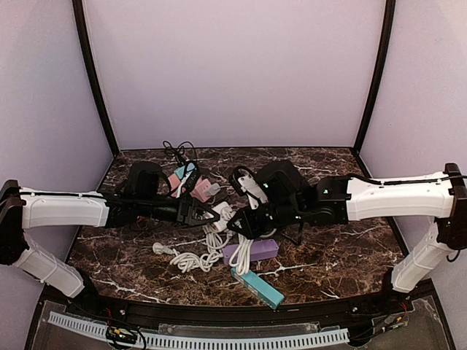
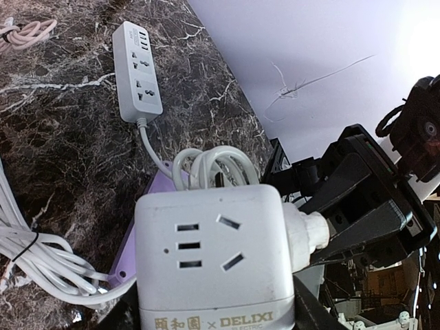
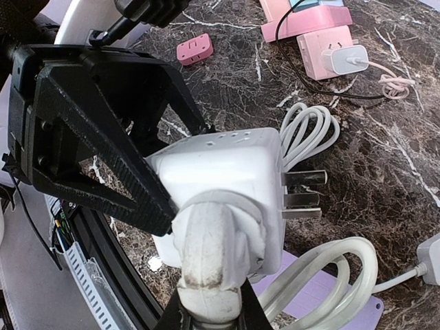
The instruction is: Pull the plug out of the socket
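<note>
Top external view: above the dark marble table [image 1: 343, 255], my left gripper [image 1: 207, 214] clamps the white cube-shaped plastic socket [image 2: 213, 254] (DELIXI printed on its face) near the table's middle. My right gripper [image 1: 239, 222] pinches the round white plug [image 3: 213, 254], which sits seated in the socket's side.

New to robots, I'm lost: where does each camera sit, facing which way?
Top external: above and behind the robot, looking down at the table; left arm and right arm show.
Left wrist: on the left arm, facing the white cube socket it holds and the right gripper.
Right wrist: on the right arm, facing the plug it holds and the left gripper.
All show the white cube socket.
</note>
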`<action>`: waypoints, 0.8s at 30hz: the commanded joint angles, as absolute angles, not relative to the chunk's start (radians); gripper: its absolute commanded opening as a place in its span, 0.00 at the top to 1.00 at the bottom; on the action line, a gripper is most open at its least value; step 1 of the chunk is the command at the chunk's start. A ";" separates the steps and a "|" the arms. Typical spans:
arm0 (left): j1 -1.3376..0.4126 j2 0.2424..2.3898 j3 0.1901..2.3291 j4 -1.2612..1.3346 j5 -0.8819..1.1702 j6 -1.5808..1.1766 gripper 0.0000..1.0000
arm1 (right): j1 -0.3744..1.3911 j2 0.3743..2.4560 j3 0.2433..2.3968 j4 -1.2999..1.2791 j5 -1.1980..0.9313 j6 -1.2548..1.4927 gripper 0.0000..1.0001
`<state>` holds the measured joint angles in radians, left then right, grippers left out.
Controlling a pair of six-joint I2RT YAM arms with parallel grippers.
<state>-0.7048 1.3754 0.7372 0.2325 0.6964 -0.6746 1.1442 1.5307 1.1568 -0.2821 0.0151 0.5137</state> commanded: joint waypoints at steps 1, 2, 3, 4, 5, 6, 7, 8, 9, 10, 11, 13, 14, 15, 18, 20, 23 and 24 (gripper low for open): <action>-0.690 1.353 0.748 0.135 0.676 -0.642 0.99 | 1.131 1.474 1.158 -0.268 0.126 0.523 1.00; -0.688 1.359 0.749 0.128 0.673 -0.656 0.99 | 1.139 1.475 1.165 -0.275 0.141 0.511 1.00; -0.686 1.364 0.749 0.127 0.668 -0.663 0.99 | 1.151 1.478 1.173 -0.284 0.161 0.502 1.00; -0.682 1.367 0.748 0.127 0.666 -0.679 0.99 | 1.162 1.481 1.182 -0.291 0.179 0.493 1.00; -0.679 1.370 0.747 0.129 0.663 -0.686 0.99 | 1.175 1.482 1.187 -0.296 0.196 0.482 1.00; -0.675 1.372 0.743 0.134 0.665 -0.699 0.99 | 1.188 1.485 1.193 -0.301 0.216 0.472 1.00; -0.673 1.374 0.741 0.137 0.667 -0.706 0.99 | 1.202 1.488 1.199 -0.306 0.233 0.461 1.00; -0.666 1.376 0.739 0.139 0.672 -0.708 0.99 | 1.213 1.493 1.205 -0.309 0.248 0.451 1.00; -0.662 1.379 0.738 0.139 0.675 -0.712 0.99 | 1.225 1.497 1.210 -0.313 0.261 0.443 1.00; -0.654 1.381 0.737 0.139 0.681 -0.714 0.99 | 1.236 1.503 1.216 -0.316 0.272 0.437 1.00; -0.652 1.385 0.737 0.140 0.684 -0.716 0.99 | 1.242 1.508 1.220 -0.317 0.280 0.431 1.00; -0.647 1.393 0.736 0.146 0.695 -0.724 0.99 | 1.256 1.514 1.225 -0.317 0.296 0.424 1.00; -0.644 1.394 0.733 0.150 0.702 -0.728 0.99 | 1.260 1.513 1.227 -0.318 0.304 0.422 1.00; -0.642 1.397 0.732 0.160 0.706 -0.735 0.99 | 1.264 1.513 1.227 -0.315 0.311 0.420 1.00; -0.634 1.398 0.721 0.183 0.717 -0.752 0.99 | 1.268 1.508 1.224 -0.307 0.322 0.414 1.00; -0.633 1.398 0.718 0.197 0.720 -0.752 0.99 | 1.267 1.506 1.225 -0.309 0.331 0.423 1.00; -0.633 1.389 0.720 0.204 0.733 -0.724 0.99 | 1.254 1.501 1.228 -0.322 0.333 0.473 1.00; -0.633 1.380 0.720 0.207 0.746 -0.716 0.99 | 1.243 1.498 1.230 -0.331 0.328 0.493 1.00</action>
<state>-0.6762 1.3903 0.7471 0.2337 0.7784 -0.7338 1.2549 1.5372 1.1847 -0.3103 0.2672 0.4335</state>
